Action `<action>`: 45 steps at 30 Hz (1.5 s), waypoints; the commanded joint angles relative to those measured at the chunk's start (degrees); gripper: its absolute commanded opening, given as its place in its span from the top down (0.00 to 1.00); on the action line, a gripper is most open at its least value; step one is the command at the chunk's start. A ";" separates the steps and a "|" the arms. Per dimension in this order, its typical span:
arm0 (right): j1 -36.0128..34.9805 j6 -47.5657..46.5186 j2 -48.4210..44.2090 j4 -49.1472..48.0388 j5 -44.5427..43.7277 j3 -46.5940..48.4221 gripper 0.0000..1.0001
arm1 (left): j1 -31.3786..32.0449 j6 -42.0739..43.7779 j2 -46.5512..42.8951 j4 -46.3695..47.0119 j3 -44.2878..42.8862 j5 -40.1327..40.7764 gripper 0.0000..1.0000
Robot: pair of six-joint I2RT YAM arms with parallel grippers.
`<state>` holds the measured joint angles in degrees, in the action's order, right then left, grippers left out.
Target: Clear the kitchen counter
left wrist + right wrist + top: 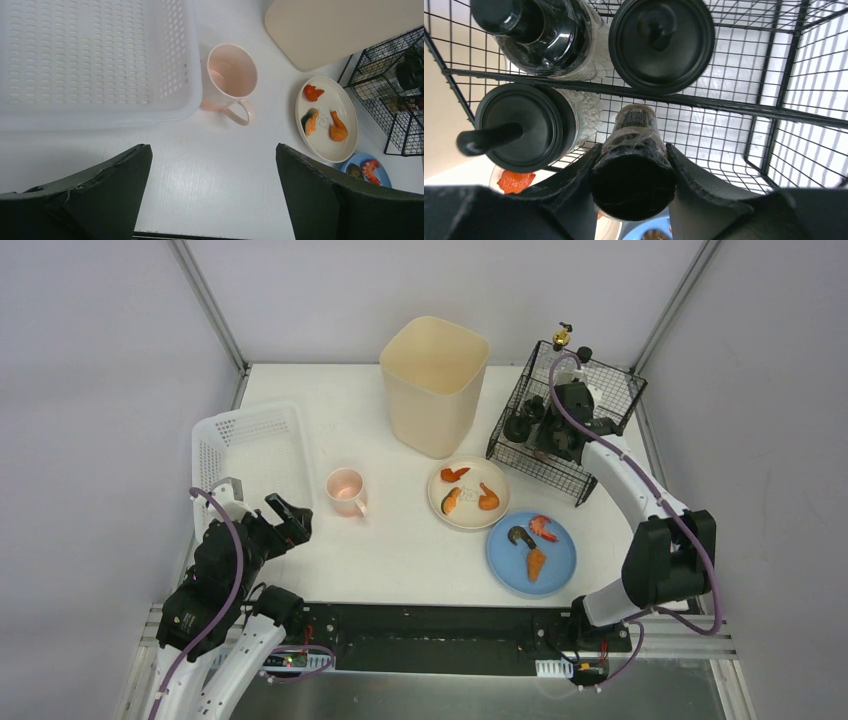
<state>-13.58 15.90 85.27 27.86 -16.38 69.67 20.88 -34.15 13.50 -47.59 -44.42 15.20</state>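
Right hand (632, 156), about half closed with both fingers clamped on the black cap end of a small bottle (634, 187), is poised over the open top of the rack (535, 462), just beside three black-lidded jars (659, 42) standing inside it. The counter (400, 555) lies beneath the rack and spreads away from it, carrying a cup (345, 488) and two plates (468, 525) of food near the rack's front. Left hand (212, 150), spread to its widest and holding nothing, hovers over the counter's edge farthest from the rack. Whether the bottle's base touches the rack floor cannot be told. Probable hazards: the base snagging on the cross wire beneath it, the fingers nudging the closest jar, or a release before the base is seated, leaving the bottle to tip against its neighbours.
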 commanded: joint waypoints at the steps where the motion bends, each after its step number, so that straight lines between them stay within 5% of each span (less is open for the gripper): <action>1: 0.22 2.16 1.97 -4.11 2.40 -0.41 0.74 | -0.57 -1.02 1.02 0.19 -0.66 -0.56 0.00; 14: 0.19 2.86 7.17 -5.09 3.64 0.05 0.57 | -0.58 -0.98 1.35 0.17 -0.72 -0.79 0.01; 23: 0.21 3.00 6.97 -5.25 3.04 -0.14 0.23 | -0.58 -0.93 1.37 0.15 -0.75 -0.92 0.00; 39: 0.13 2.23 -8.34 -2.27 0.78 -3.57 0.13 | -0.57 -0.92 1.46 0.15 -0.75 -0.92 0.00; 45: 0.10 2.13 -17.57 -0.61 6.36 -5.78 0.07 | -0.58 -0.92 1.26 0.15 -0.73 -0.62 0.00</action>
<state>-13.54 18.39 73.38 25.15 -13.43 64.71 20.88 -34.15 14.15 -47.59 -44.42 15.00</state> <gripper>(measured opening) 0.907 0.995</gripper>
